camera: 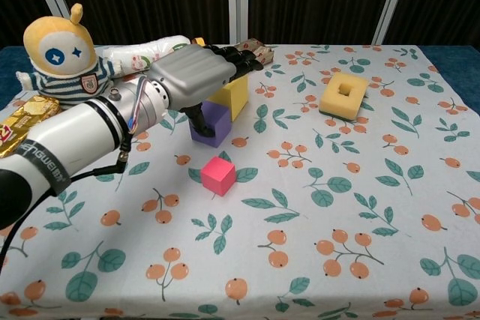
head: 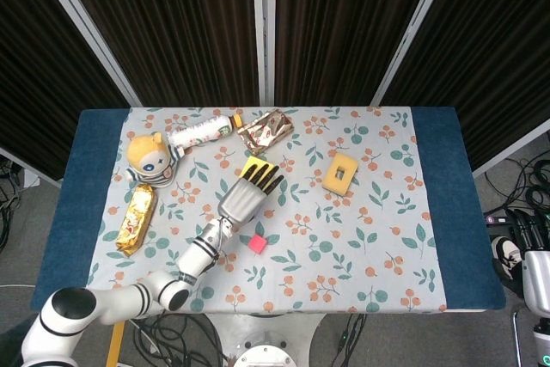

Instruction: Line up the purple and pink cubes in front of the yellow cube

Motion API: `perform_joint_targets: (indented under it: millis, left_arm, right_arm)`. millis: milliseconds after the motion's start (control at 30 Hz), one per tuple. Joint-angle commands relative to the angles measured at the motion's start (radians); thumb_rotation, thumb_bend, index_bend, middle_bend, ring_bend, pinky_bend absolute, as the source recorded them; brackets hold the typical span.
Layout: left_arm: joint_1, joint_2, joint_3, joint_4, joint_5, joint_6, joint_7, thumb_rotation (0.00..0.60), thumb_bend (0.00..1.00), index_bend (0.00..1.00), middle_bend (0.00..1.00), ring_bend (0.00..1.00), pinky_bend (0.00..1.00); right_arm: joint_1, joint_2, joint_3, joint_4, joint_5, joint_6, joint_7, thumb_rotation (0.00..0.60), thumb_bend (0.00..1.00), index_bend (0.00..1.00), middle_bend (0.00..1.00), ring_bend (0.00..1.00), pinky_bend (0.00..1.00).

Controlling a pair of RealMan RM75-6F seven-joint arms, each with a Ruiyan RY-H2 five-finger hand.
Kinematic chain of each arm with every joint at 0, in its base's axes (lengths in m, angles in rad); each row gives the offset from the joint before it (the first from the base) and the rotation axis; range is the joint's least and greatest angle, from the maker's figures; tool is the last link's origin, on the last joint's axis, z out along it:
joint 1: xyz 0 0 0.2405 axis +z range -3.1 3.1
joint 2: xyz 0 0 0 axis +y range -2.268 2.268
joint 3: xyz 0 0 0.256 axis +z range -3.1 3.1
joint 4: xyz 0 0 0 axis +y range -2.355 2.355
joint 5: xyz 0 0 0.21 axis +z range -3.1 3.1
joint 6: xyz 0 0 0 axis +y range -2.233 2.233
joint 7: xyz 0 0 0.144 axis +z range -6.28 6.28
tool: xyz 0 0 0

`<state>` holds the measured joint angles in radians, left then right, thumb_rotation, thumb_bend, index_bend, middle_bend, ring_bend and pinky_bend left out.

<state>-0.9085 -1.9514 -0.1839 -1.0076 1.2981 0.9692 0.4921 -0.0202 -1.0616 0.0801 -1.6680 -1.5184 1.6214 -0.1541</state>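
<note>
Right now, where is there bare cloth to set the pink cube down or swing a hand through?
Open cloth runs along the near edge, below the pink cube, and across the right side past the yellow foam block. It is crowded on the left: the left hand covers the purple cube and yellow cube, with the plush toy, bottle and snack packs behind.

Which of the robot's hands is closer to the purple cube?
The left hand: it hangs right over the purple cube, thumb against it. The right hand sits off the table's right edge, far away.
</note>
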Motion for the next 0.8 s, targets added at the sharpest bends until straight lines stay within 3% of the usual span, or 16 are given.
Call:
perform_joint_targets:
  millis: [33,800]
  left_arm:
    - [-0.002,-0.007,-0.009,0.009,-0.01,-0.008,-0.009,0.6,0.0,0.05,0.0,0.02,0.15]
    - [-0.041,-0.052,-0.039,0.103,-0.009,-0.015,-0.017,0.6,0.0,0.05,0.0,0.02,0.15]
  right_arm:
    - [0.0,0.0,0.0,0.0,0.001,-0.002,-0.001,0.6,0.15,0.11,0.13,0.06,0.19]
    - [-0.009,0.004,0.003,-0.007,0.007,0.005,-0.009,0.6,0.15,0.11,0.12,0.06,0.19]
